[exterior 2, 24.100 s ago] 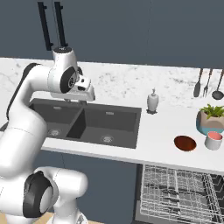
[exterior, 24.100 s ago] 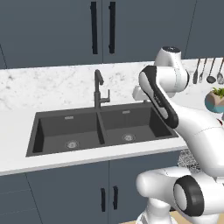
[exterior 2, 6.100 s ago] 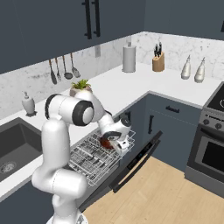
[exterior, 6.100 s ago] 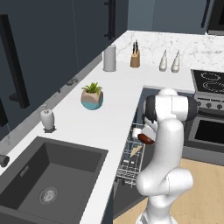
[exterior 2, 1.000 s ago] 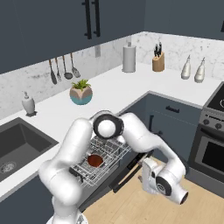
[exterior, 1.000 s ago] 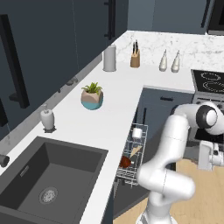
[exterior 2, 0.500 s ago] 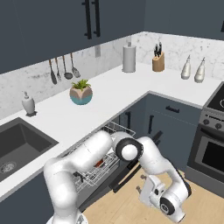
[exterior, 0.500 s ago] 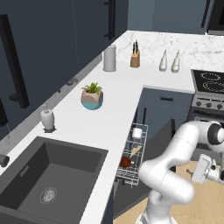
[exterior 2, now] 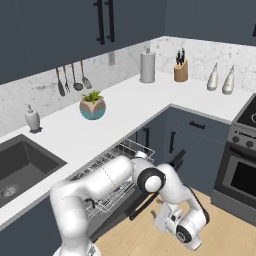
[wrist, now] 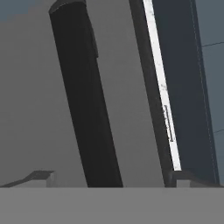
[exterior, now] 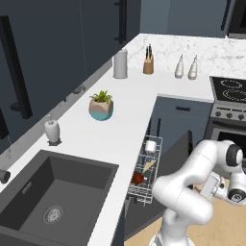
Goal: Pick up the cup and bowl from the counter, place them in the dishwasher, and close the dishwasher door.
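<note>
Arm folded low in front of the cabinets, elbow bent, wrist dropped toward the floor beside the dishwasher door [exterior 2: 150, 197]. Gripper [wrist: 109, 177] released, jaws spread wide, nothing between them; the door's dark bar handle [wrist: 85, 100] runs close ahead between the fingertips [wrist: 41, 177].

In the base views the gripper itself is hard to make out behind the wrist.

Door partly lowered. White wire rack [exterior: 146, 170] pulled out, to the left of the gripper, under the tabletop [exterior: 120, 120] edge. Bowl [exterior: 138, 178] sits in the rack's near end; cup [exterior: 151, 145] in its far end. Both well apart from the gripper.
</note>
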